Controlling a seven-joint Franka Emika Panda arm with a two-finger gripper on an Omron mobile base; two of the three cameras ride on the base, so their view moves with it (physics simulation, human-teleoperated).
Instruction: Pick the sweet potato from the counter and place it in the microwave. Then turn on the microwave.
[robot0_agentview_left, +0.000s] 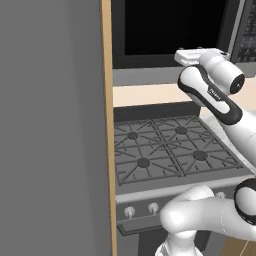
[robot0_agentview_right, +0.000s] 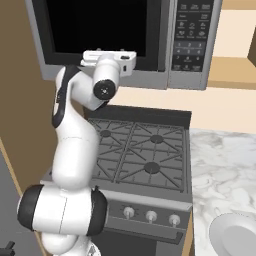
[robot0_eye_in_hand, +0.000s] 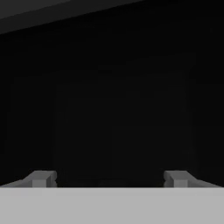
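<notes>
Nearest, low in both base views, rises the white jointed arm with dark joints, bending up over the dark grated gas stove with its row of pale knobs along the front edge. Beside the stove, on the right in the right base view, lies the white-grey marbled stone counter, carrying a round white plate at the near corner, cut off by the picture edge. No sign of the small brownish-orange sweet potato on the visible stretch of counter; cannot tell where it sits. To the left in the left base view stands a tall flat grey panel with a light wooden edge.

Farther back and higher, mounted above the stove, hangs the wide black-fronted microwave with dark glass door and grey trim, button panel at its right. Reaching up against the lower part of that door, the white hand with the two-finger gripper, pointed into the dark glass. In the hand view, two small grey fingertips spread wide apart near the bottom corners, nothing between them, claw wide open and gripping nothing. Beyond the tips, just blackness of the door; cannot tell whether tips touch it.
</notes>
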